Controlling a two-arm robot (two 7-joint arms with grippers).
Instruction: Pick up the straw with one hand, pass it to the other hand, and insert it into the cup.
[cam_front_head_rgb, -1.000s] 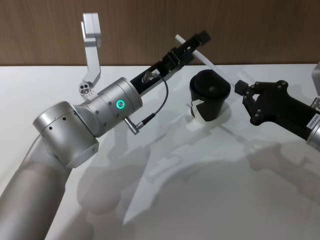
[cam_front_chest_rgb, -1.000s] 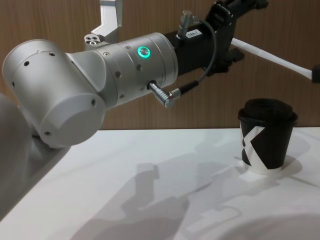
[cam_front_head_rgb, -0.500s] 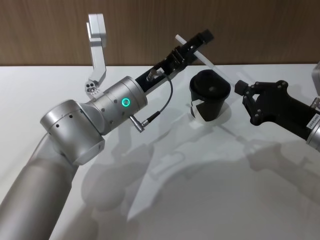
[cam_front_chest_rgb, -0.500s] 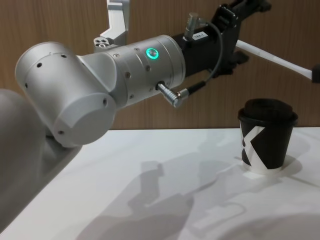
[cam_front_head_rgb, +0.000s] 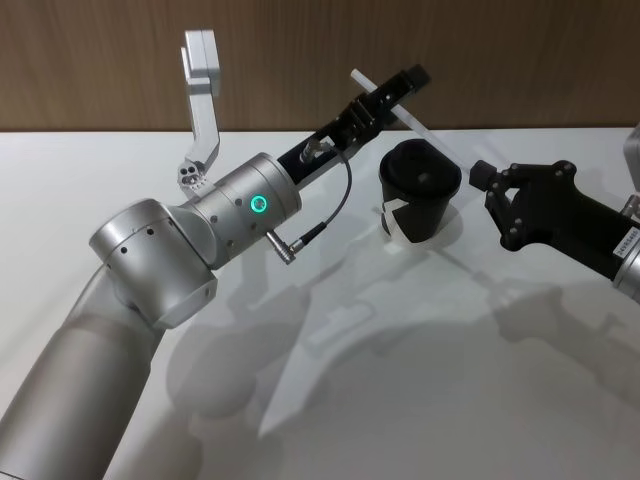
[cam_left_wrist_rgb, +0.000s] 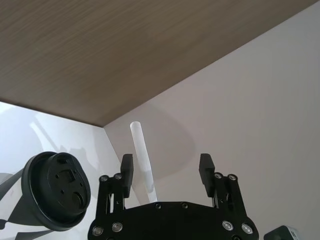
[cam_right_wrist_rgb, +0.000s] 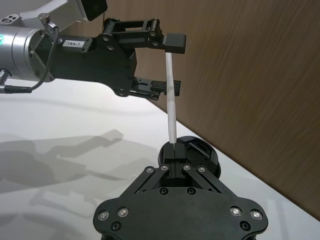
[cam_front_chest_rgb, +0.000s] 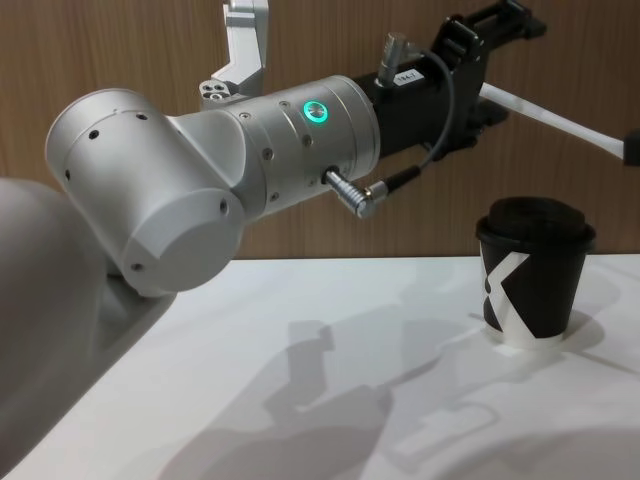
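Note:
The white straw (cam_front_head_rgb: 425, 130) hangs slanted in the air above and behind the black cup (cam_front_head_rgb: 418, 192). My right gripper (cam_front_head_rgb: 483, 175) is shut on the straw's lower end. My left gripper (cam_front_head_rgb: 392, 90) is open, its two fingers standing on either side of the straw's upper end. In the left wrist view the straw (cam_left_wrist_rgb: 141, 150) lies between the fingers (cam_left_wrist_rgb: 127, 169), close to one and apart from the other. The right wrist view shows the straw (cam_right_wrist_rgb: 171, 105) rising from my right gripper (cam_right_wrist_rgb: 173, 150) into the left gripper (cam_right_wrist_rgb: 172, 65). The cup (cam_front_chest_rgb: 535, 275) stands upright with its lid on.
The white table (cam_front_head_rgb: 420, 380) stretches to a wooden wall (cam_front_head_rgb: 300, 40) just behind the cup. The left arm's silver body (cam_front_chest_rgb: 200, 190) and black cable (cam_front_head_rgb: 330, 215) cross the left half of the space above the table.
The left arm has shifted forward and a little right, bringing its open fingers further along the straw. The right gripper, straw and cup have not moved.

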